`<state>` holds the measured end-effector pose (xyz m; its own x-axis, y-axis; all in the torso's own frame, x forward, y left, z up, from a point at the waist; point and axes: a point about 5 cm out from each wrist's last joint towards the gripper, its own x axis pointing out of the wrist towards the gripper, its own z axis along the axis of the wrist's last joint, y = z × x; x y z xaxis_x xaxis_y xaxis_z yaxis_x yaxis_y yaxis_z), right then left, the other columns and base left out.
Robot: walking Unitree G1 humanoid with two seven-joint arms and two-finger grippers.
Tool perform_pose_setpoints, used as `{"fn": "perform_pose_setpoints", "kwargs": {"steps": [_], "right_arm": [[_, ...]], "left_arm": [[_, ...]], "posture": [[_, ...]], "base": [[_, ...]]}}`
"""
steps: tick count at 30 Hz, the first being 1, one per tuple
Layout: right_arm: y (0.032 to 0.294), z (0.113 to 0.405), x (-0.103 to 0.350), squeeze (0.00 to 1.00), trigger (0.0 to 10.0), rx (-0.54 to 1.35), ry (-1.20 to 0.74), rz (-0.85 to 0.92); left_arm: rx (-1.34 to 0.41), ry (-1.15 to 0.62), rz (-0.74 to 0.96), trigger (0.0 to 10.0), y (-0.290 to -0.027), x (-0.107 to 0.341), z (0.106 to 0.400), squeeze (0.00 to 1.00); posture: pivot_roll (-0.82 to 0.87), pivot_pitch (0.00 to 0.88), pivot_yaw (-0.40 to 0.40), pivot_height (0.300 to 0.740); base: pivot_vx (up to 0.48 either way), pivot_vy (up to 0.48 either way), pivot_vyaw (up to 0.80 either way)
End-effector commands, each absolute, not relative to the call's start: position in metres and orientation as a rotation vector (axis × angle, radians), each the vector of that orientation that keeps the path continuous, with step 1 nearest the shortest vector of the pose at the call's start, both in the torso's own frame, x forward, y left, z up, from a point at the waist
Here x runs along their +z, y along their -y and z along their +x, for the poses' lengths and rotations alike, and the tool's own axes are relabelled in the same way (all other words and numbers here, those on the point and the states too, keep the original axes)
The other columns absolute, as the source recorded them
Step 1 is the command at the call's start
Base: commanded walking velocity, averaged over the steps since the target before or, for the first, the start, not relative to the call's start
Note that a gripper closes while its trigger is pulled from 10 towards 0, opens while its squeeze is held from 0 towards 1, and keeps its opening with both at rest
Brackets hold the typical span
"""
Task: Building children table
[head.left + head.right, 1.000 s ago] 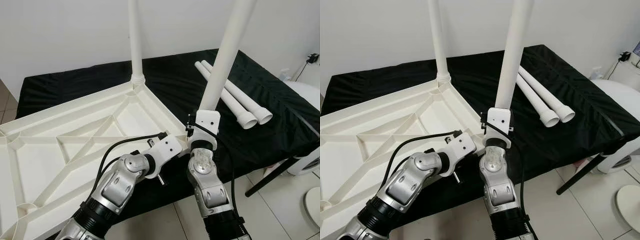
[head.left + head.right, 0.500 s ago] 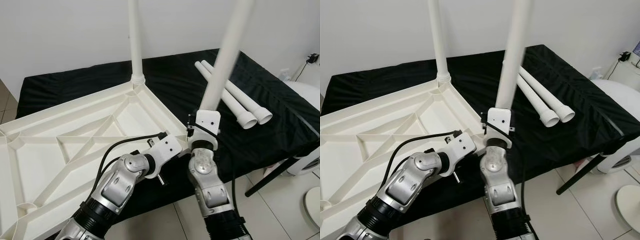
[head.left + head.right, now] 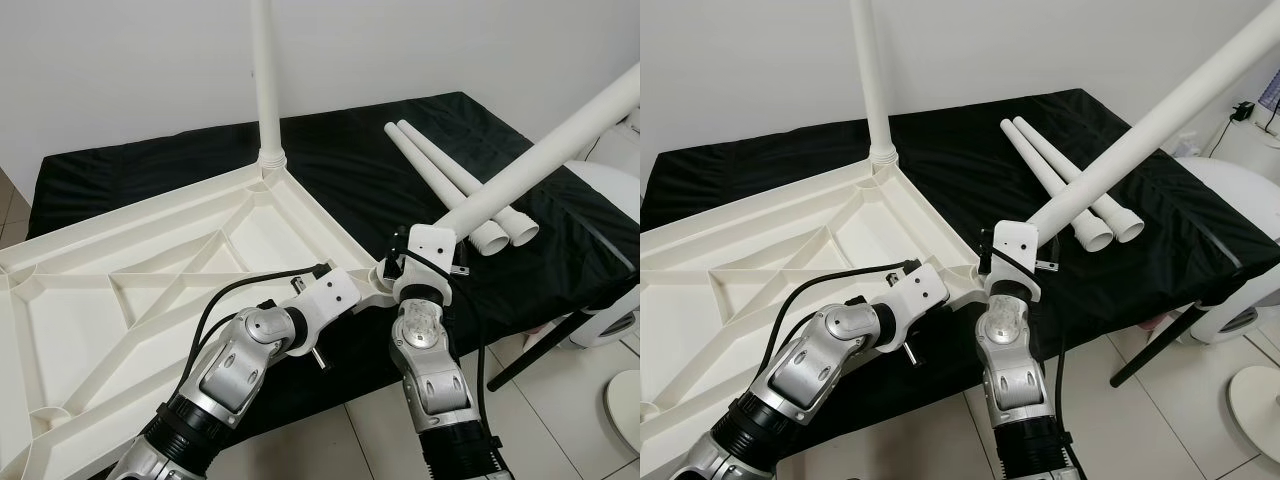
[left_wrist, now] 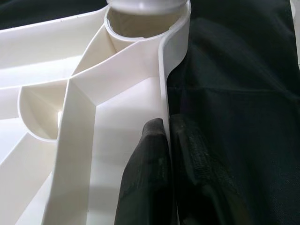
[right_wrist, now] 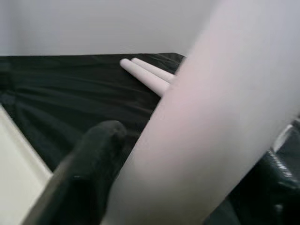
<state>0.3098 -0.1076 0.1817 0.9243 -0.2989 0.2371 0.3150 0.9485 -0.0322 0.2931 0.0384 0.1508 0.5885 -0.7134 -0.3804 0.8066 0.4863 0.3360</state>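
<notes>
A white plastic tabletop (image 3: 150, 290) lies upside down on a black-covered surface (image 3: 350, 150). One white leg (image 3: 265, 80) stands upright in its far corner socket. My left gripper (image 4: 166, 124) is shut on the tabletop's rim, just short of the near corner socket (image 4: 140, 21). My right gripper (image 3: 432, 235) is shut on a second white leg (image 3: 545, 150), which leans steeply to the right. That leg's lower end sits at the near corner socket (image 3: 383, 272). In the right wrist view the leg (image 5: 197, 122) fills the gap between the black fingers (image 5: 89, 159).
Two loose white legs (image 3: 455, 185) lie side by side on the black cover, behind the tilted leg. A white appliance (image 3: 610, 200) stands at the right, with a black support strut (image 3: 540, 345) and tiled floor below. A white wall runs behind.
The leg in my right gripper has swung from nearly upright to leaning far right, but the right wrist has hardly turned. My left gripper stays on the rim.
</notes>
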Motion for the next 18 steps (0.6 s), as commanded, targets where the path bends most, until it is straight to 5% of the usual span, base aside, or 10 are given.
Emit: {"fn": "perform_pose_setpoints", "kwargs": {"steps": [1, 14, 15, 16, 18], "right_arm": [[0.1134, 0.3095, 0.1736, 0.0, 0.0, -0.34, 0.206, -0.095], [0.1123, 0.3091, 0.1798, 0.0, 0.6, -0.33, 0.245, -0.092], [0.1123, 0.3096, 0.1813, 0.0, 8.8, -0.324, 0.25, -0.089], [0.1126, 0.3104, 0.1828, 0.0, 10.0, -0.316, 0.256, -0.083], [0.1132, 0.3111, 0.1835, 0.0, 10.0, -0.312, 0.259, -0.08]], "left_arm": [[-0.882, -0.131, 0.524, 10.0, -0.0398, 0.1645, 0.2972, 0.0], [-0.882, -0.133, 0.522, 10.0, -0.0401, 0.1641, 0.2972, 0.0], [-0.881, -0.133, 0.515, 10.0, -0.0406, 0.1642, 0.2974, 0.15], [-0.894, -0.132, 0.488, 10.0, -0.0409, 0.1654, 0.2969, 1.0], [-0.9, -0.132, 0.471, 10.0, -0.0415, 0.1665, 0.2967, 1.0]], "posture": [[-0.11, 0.096, 0.019, 0.74], [-0.11, 0.091, 0.016, 0.74], [-0.11, 0.09, 0.015, 0.74], [-0.11, 0.088, 0.015, 0.74], [-0.1, 0.086, 0.014, 0.74]], "base": [[0.0, 0.0, 0.0], [0.0, 0.0, 0.0], [0.0, 0.0, 0.0], [0.0, 0.0, 0.0], [0.0, 0.0, 0.0]]}}
